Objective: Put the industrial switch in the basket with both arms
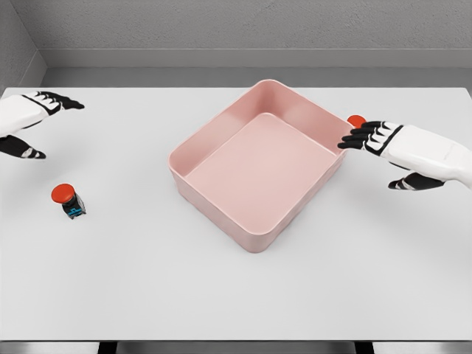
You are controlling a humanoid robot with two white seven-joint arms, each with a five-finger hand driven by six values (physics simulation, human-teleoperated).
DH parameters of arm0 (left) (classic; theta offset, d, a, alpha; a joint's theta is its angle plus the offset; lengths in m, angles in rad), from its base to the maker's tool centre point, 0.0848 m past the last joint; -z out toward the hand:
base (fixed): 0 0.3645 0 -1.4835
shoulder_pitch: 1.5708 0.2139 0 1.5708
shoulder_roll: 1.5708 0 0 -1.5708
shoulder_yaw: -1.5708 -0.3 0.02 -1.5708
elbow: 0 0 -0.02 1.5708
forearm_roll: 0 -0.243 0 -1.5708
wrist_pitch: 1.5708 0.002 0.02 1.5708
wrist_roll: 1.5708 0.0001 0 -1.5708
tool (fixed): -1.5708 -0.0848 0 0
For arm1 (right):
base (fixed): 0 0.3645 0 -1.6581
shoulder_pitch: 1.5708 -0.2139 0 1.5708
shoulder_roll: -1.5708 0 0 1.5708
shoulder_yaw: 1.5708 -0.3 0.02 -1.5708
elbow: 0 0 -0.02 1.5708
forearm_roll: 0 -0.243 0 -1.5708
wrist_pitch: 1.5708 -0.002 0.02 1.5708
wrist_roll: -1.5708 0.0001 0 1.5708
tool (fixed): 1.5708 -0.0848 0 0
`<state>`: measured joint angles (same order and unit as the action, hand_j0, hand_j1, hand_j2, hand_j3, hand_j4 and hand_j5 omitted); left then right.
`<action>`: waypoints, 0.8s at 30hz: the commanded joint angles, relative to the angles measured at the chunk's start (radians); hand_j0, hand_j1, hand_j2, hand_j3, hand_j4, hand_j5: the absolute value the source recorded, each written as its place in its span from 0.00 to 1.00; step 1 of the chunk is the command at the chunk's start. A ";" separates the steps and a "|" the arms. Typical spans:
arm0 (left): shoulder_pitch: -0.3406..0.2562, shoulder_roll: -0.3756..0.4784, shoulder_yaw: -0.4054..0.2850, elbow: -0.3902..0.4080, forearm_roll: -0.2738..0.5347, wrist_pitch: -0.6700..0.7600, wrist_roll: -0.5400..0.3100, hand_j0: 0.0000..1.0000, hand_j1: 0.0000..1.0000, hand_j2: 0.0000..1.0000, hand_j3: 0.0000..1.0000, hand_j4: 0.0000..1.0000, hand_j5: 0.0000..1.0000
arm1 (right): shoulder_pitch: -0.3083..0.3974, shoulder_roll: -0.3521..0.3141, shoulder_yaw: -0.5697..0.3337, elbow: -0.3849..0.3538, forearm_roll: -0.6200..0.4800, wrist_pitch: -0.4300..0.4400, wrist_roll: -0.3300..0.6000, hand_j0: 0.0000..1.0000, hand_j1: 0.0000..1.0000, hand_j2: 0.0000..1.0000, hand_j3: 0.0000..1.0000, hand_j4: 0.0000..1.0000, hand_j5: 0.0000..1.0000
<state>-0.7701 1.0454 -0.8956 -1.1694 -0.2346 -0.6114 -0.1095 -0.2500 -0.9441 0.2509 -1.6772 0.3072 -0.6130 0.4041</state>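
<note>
A pink square basket (pixel 193 151) sits in the middle of the white table, with nothing inside it. One industrial switch (pixel 68 200), red-capped on a dark base, stands at the left of the table. My left hand (pixel 46 125) hovers above and behind it, fingers spread, apart from it. A second red switch (pixel 356 120) peeks out just right of the basket's right corner, mostly hidden behind my right hand (pixel 372 151). That hand is open, its fingers (pixel 361 136) reaching close to the basket's right rim and the switch.
The white table (pixel 236 295) stretches wide in front of the basket. A grey wall (pixel 236 29) runs behind the table's far edge.
</note>
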 commanded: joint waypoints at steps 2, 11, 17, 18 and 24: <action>-0.014 -0.004 -0.005 -0.004 0.005 0.001 0.001 1.00 1.00 1.00 1.00 1.00 1.00 | 0.002 -0.001 -0.001 0.031 -0.008 0.002 0.007 1.00 1.00 1.00 1.00 1.00 1.00; -0.086 0.047 -0.193 -0.065 -0.048 0.001 0.004 1.00 1.00 1.00 1.00 1.00 1.00 | -0.178 0.145 0.018 0.244 0.185 0.002 0.045 1.00 1.00 1.00 1.00 1.00 1.00; -0.087 0.093 -0.217 -0.107 -0.107 0.001 0.007 1.00 1.00 1.00 1.00 1.00 1.00 | -0.305 0.214 0.071 0.428 0.296 0.002 0.065 1.00 1.00 1.00 1.00 1.00 1.00; -0.087 0.093 -0.218 -0.107 -0.107 0.001 0.007 1.00 1.00 1.00 1.00 1.00 1.00 | -0.310 0.226 0.071 0.453 0.306 0.002 0.091 1.00 1.00 1.00 1.00 1.00 1.00; -0.087 0.107 -0.218 -0.147 -0.106 0.001 0.008 1.00 1.00 1.00 1.00 1.00 1.00 | -0.362 0.264 0.064 0.551 0.382 0.002 0.111 1.00 1.00 1.00 1.00 1.00 1.00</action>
<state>-0.8575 1.1471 -1.1144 -1.3038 -0.3461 -0.6114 -0.1027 -0.6228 -0.6857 0.3159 -1.1498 0.6766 -0.6132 0.5081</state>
